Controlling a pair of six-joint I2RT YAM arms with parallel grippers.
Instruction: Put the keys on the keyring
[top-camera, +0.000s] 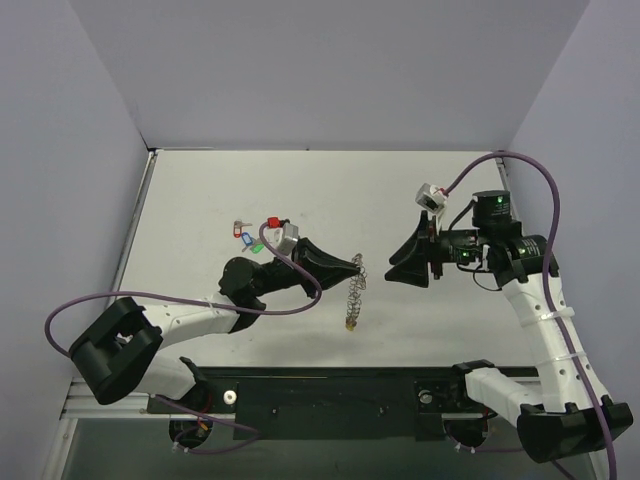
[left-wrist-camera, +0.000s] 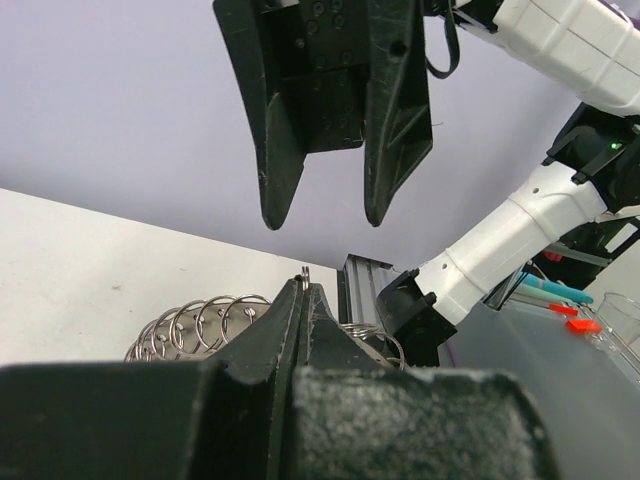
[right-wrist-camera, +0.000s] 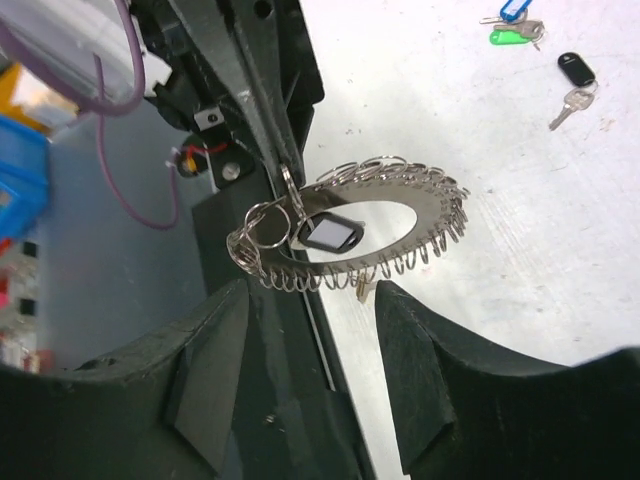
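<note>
At the centre of the top view, the left gripper (top-camera: 357, 264) is clenching its two fingers on the keyring (top-camera: 353, 295), which is hanging from the fingertips toward the bottom of the frame. A small yellowish piece is dangling at the loop's lowest point. The loop is hanging clear of the table (top-camera: 450, 330).

Just to the right, the right gripper (top-camera: 392, 270) is pointing left at the left gripper with its fingers spread and nothing between them. A narrow gap is separating the two grippers.

To the left of centre, well apart from the loop, the loose keys (top-camera: 247, 237) are lying together on the table. In the right wrist view they are showing at the upper right: a blue tag (right-wrist-camera: 514, 10) and a green tag (right-wrist-camera: 510, 37) are touching, and a black tag (right-wrist-camera: 575, 68) is lying near them with its key below it.

In the middle of that view the keyring is tilting, fringed all round with small rings. The left gripper is reaching in from the upper left and pinching it at its left side. A dark-framed tag (right-wrist-camera: 330, 235) with a pale window is showing through the loop's opening.

In the left wrist view the closed fingers are pressing flat together at the bottom, with one small ring (left-wrist-camera: 303, 270) poking out at their tip.
</note>
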